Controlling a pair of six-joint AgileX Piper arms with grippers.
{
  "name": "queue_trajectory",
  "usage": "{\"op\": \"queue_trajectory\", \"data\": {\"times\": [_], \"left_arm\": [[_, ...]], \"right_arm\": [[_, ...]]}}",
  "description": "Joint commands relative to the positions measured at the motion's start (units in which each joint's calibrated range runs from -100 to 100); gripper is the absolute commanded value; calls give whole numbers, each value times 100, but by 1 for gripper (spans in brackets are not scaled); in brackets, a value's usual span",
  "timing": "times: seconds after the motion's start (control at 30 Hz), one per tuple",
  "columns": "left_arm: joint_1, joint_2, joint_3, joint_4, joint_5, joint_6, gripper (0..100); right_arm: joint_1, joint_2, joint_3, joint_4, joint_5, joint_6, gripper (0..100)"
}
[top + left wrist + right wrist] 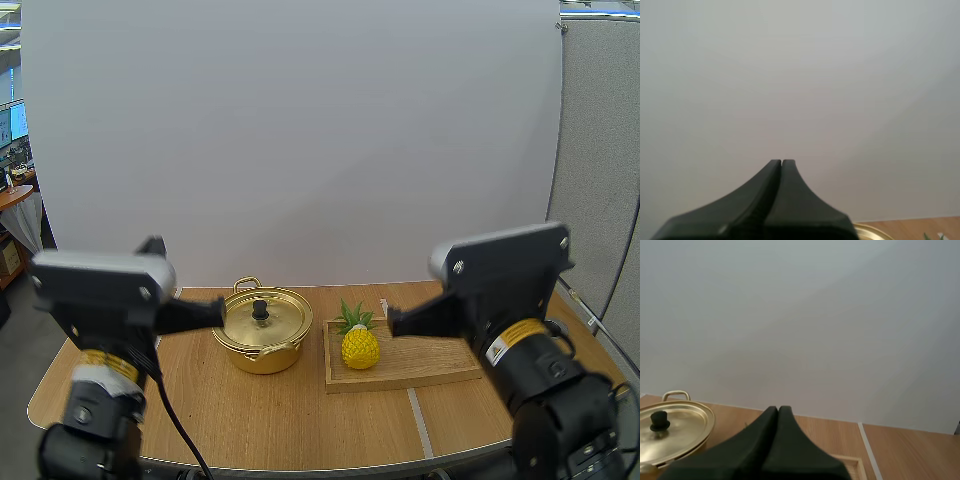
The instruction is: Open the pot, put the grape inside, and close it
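On the desk the pot, lid on, stands just left of the wooden tray, on whose left end a pineapple stands, seemingly upright.

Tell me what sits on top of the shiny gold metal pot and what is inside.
A round gold lid with a black knob covers the shiny gold metal pot. The lid hides its inside.

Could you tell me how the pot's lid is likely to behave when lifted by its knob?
The lid looks like thin shiny metal, so probably light and stiff. Held by its small black knob, it may swing or tilt.
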Motion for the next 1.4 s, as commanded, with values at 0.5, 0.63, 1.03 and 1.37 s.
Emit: {"op": "queue_trajectory", "data": {"times": [0.5, 0.63, 1.03, 1.37], "left_arm": [[11, -30, 658, 45, 1975, -391, 1], [11, -30, 658, 45, 2682, -461, 1], [11, -30, 658, 33, 3134, -526, 1], [11, -30, 658, 33, 3012, -515, 1]], "right_arm": [[-42, -35, 1386, -67, 254, -5, 0], [-48, -35, 1386, -67, 777, -5, 0], [-48, -35, 1386, -67, 829, 143, 0], [-48, -35, 1386, -67, 794, 143, 0]]}}
